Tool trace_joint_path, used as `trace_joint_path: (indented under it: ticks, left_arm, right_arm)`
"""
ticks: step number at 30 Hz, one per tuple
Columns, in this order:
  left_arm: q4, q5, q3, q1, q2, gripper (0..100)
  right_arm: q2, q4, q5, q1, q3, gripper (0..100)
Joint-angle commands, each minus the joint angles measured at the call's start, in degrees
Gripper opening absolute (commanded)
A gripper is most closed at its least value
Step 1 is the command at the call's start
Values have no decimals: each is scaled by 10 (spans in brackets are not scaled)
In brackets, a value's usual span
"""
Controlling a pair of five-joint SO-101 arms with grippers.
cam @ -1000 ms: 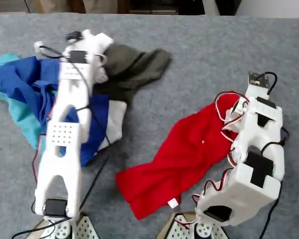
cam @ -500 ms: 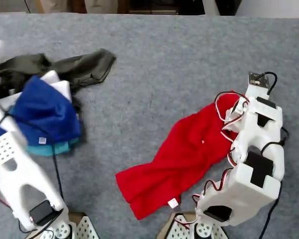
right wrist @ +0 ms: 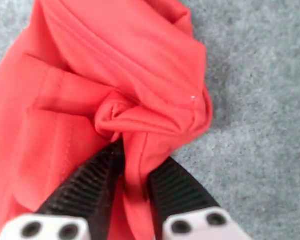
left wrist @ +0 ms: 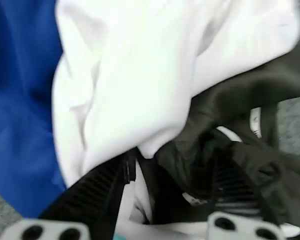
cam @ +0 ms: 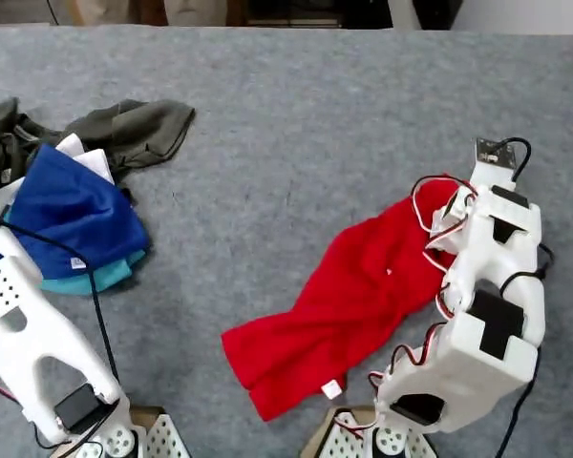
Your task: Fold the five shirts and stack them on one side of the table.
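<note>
1. Red shirt (cam: 353, 296) lay unfolded on the grey bench (cam: 315, 105), stretched on a slant from the near edge toward the right arm (cam: 482, 315), with its far end under that arm.
2. The right hand (right wrist: 135, 160) was clamped on a twisted fold of the red shirt, its two black ribbed fingers (right wrist: 87, 187) pinching the cloth between them.
3. The other four shirts sat heaped at the left side of the bench, well apart from the red one.
4. In that heap the blue shirt (cam: 76, 210) lay on top of the teal shirt (cam: 86, 279), which showed along the blue one's near edge.
5. The white shirt (cam: 94, 162) peeked out just behind the blue, and the olive shirt (cam: 138, 129) spread out farthest back.
6. The left arm (cam: 29, 334) slanted off toward the left edge beside the heap.
7. The left hand (left wrist: 165, 170) was opening around bunched cloth, with the white and olive shirts both between its fingers and the blue shirt beside them.
</note>
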Motion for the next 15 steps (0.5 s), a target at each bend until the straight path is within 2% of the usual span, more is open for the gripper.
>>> trace_joint_path:
  ticks: [1,4,9,15]
  left_arm:
    - [6,0,-22,10,-108,292]
    - [7,-5,8,33,-156,292]
    - [7,-94,118,60,-202,291]
    - [7,-176,222,-69,-229,247]
  right_arm:
    - [-2,-12,1,-22,5,8]
    - [-2,-12,1,-22,5,8]
    - [-2,-12,3,-22,5,8]
    - [-2,-11,2,-22,6,8]
